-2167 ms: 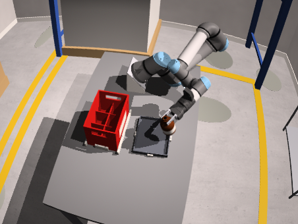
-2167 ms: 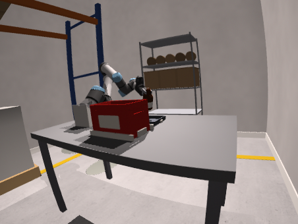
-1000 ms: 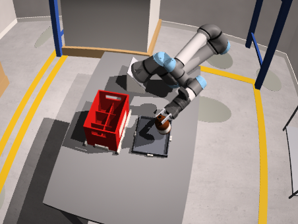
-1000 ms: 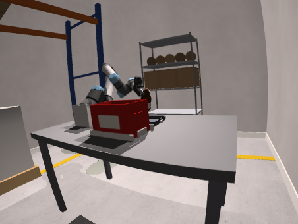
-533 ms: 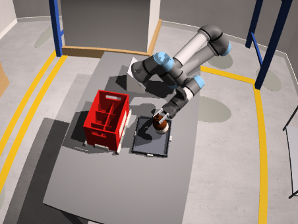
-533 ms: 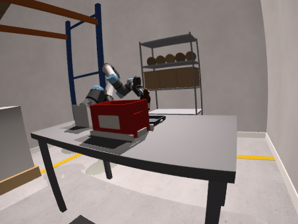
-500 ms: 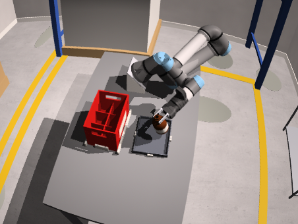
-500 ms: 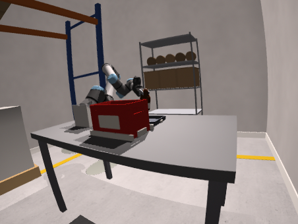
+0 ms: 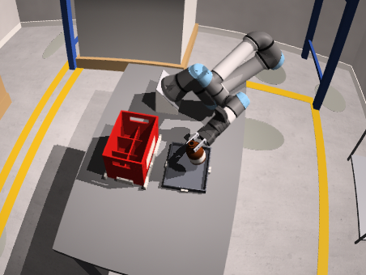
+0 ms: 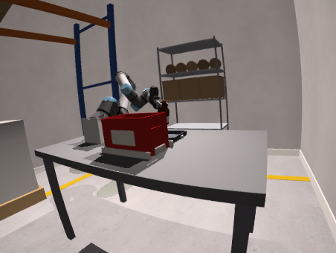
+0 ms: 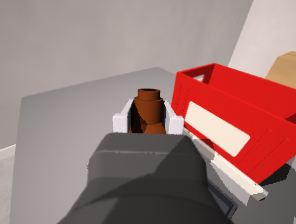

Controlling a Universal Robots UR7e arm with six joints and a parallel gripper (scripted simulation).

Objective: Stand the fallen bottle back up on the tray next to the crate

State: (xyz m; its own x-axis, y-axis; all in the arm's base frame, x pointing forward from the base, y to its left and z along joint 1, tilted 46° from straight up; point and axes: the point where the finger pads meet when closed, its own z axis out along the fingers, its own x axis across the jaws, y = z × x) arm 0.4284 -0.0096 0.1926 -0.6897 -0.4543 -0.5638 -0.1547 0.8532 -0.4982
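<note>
My gripper (image 9: pixel 196 141) (image 10: pixel 162 106) (image 11: pixel 148 108) is shut on the neck of the brown bottle (image 9: pixel 195 153) (image 10: pixel 164 110) (image 11: pixel 148 102). The bottle has a pale band at its base and is held close to upright at the far right part of the dark tray (image 9: pixel 180 178) (image 10: pixel 179 133). I cannot tell whether its base touches the tray. In the wrist view only the bottle's neck shows between the white fingers. The red crate (image 9: pixel 131 146) (image 10: pixel 134 130) (image 11: pixel 235 119) stands just left of the tray.
The crate has inner dividers and stands on a pale base. A grey box (image 10: pixel 92 129) stands on the table behind the crate. The table edge (image 9: pixel 236 178) runs close to the right of the tray. A shelf rack (image 10: pixel 193 82) stands beyond the table.
</note>
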